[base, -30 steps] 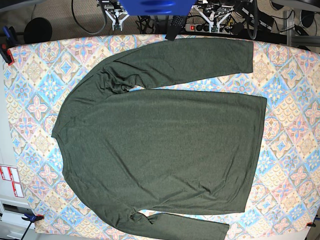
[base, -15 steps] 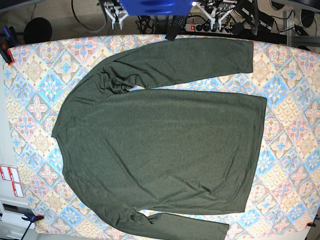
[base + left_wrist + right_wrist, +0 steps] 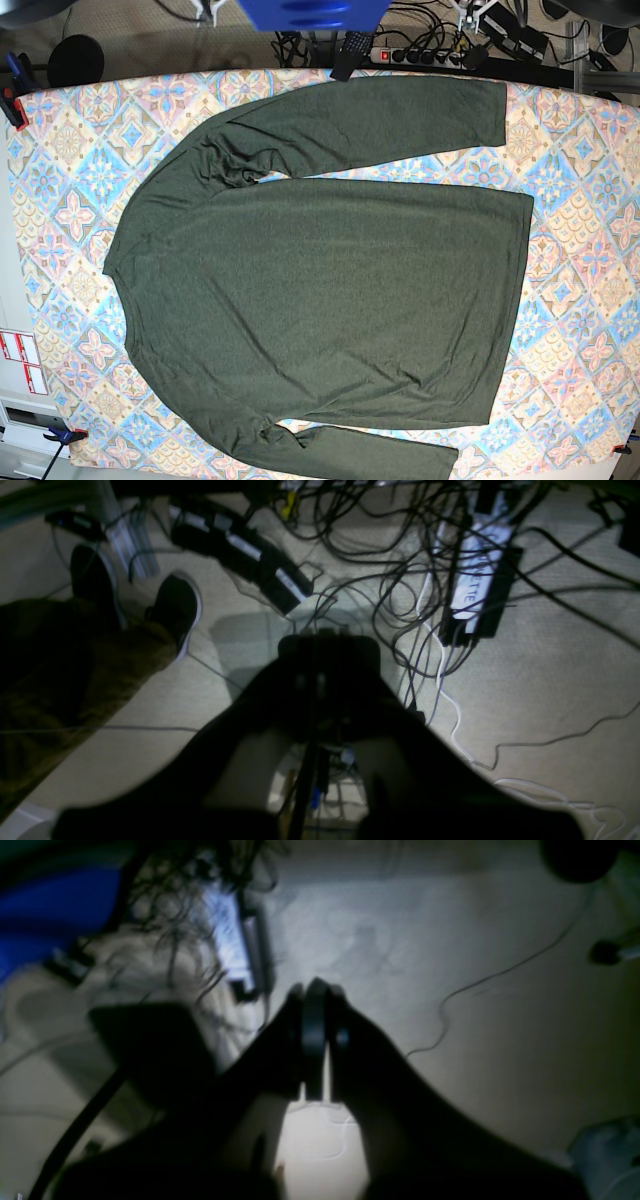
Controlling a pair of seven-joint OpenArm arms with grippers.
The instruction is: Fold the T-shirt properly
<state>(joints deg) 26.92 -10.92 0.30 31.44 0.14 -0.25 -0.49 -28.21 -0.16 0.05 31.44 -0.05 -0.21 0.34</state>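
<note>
The dark olive-green T-shirt (image 3: 320, 280) lies flat and spread out on the patterned table (image 3: 590, 250). Its neck is at the left and its hem at the right. One long sleeve (image 3: 400, 115) runs along the far edge. The other sleeve (image 3: 350, 450) lies at the near edge, partly cut off by the frame. My left gripper (image 3: 316, 680) is shut and empty, hanging over the floor beyond the table. My right gripper (image 3: 315, 1040) is also shut and empty over the floor. Neither touches the shirt.
Tangled cables and power strips (image 3: 475, 580) lie on the floor behind the table, beside a person's dark shoes (image 3: 175, 605). A blue object (image 3: 310, 12) sits at the far edge. Clamps (image 3: 12, 105) hold the table cover at the left corners.
Both arms have drawn back past the table's far edge and nearly left the base view. The shirt has not moved.
</note>
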